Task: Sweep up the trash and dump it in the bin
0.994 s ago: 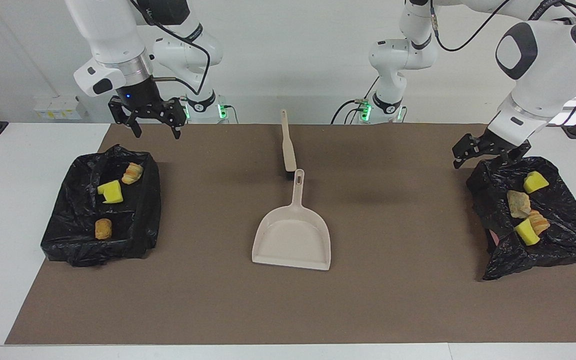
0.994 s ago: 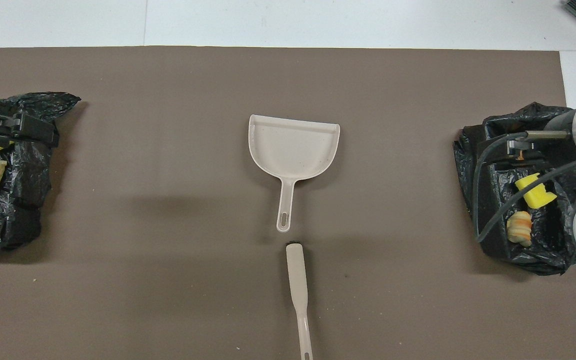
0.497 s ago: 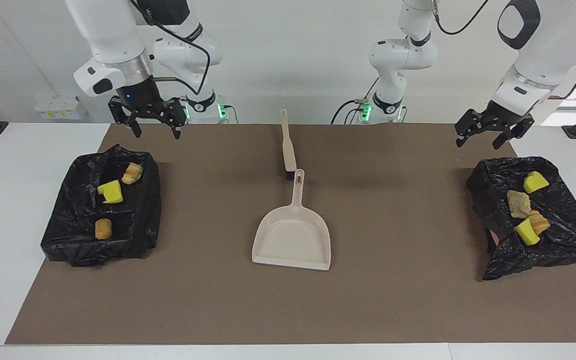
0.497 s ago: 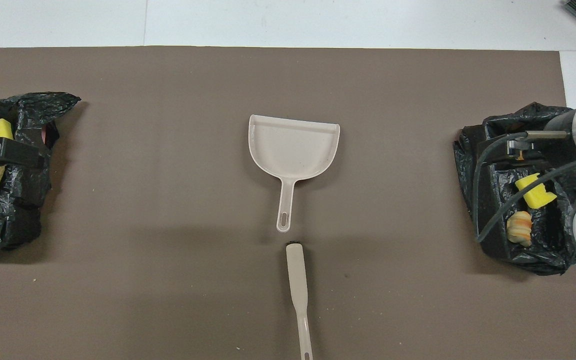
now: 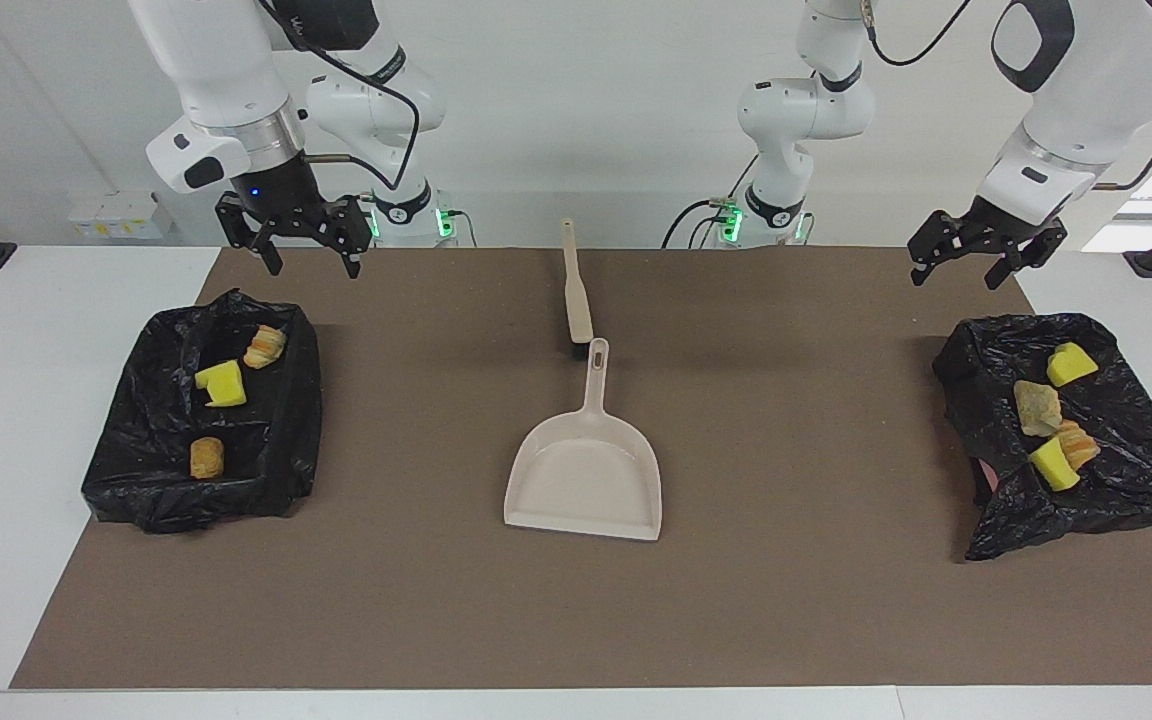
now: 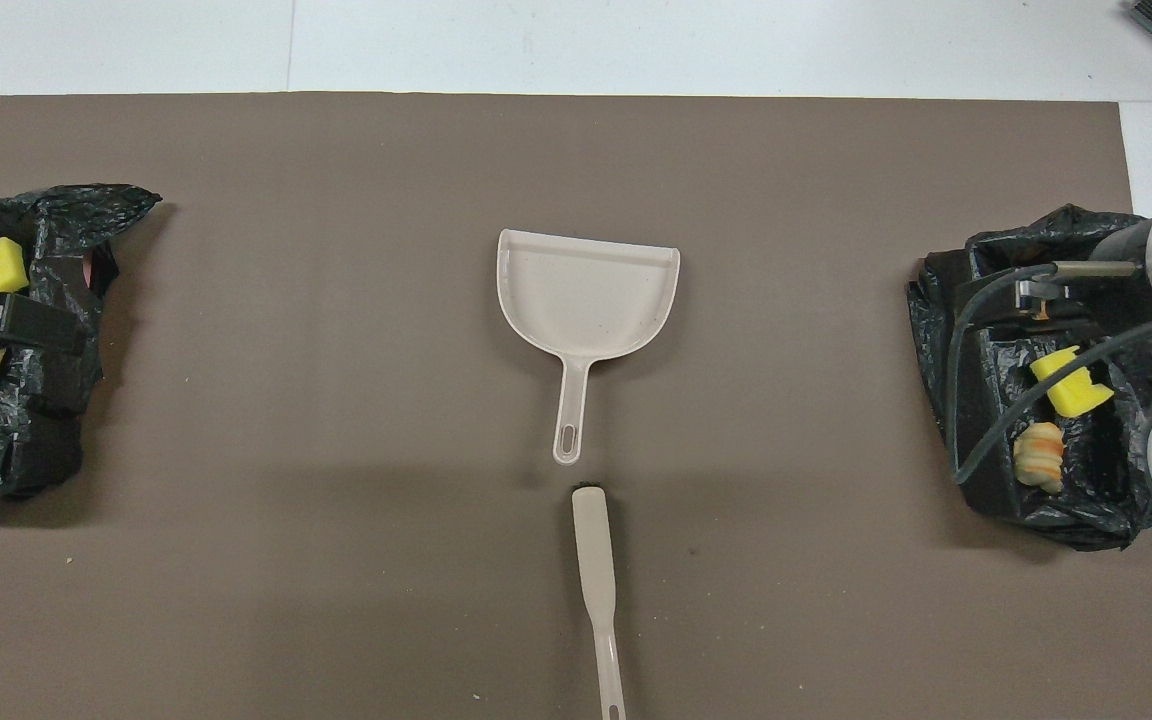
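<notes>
My left gripper (image 5: 971, 262) has just risen a little over the black-bagged bin (image 5: 1116, 500) at the left arm's end of the table, where a second ago it was already well above the bag; now it hangs high above the bin, fingers spread and carrying nothing. My right gripper (image 5: 301, 248) has barely moved, hanging high over the other black-bagged bin (image 5: 136, 480), also wide and empty. The trash is all in the bins: four scraps (image 5: 1039, 408) lie on the bag at the left arm's end, three scraps (image 5: 223, 384) in the one at the right arm's end. The dustpan (image 5: 584, 480) lies flat and empty mid-mat, and the brush (image 5: 576, 300) lies just nearer the robots, its head almost touching the pan's handle. I see no scraps on the brown mat (image 5: 786, 600), so I judge the job essentially done and the arms are simply backing off to rest.
</notes>
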You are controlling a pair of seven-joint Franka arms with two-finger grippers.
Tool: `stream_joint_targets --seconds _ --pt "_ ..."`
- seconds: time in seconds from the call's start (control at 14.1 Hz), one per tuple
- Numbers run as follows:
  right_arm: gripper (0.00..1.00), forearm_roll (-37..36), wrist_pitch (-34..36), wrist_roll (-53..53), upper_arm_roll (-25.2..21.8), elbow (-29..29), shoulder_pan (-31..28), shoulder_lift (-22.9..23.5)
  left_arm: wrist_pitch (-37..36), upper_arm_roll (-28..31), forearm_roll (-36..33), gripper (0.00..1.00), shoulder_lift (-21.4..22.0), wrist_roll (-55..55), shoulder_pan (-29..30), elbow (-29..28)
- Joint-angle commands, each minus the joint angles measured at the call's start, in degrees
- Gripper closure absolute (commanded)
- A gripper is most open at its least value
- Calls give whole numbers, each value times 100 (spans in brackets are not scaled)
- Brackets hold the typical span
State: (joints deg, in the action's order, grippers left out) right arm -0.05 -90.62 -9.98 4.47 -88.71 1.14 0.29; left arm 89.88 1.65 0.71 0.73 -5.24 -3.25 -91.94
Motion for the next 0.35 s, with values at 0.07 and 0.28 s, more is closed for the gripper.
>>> stream_joint_targets --seconds 0.07,0.28 --pt "0 137 -43 119 -25 -173 -44 -143 -102 28 -98 0 85 50 -52 -25" --pt "0 137 -52 110 -25 -173 -52 -143 -102 28 -80 0 94 76 -44 -25"
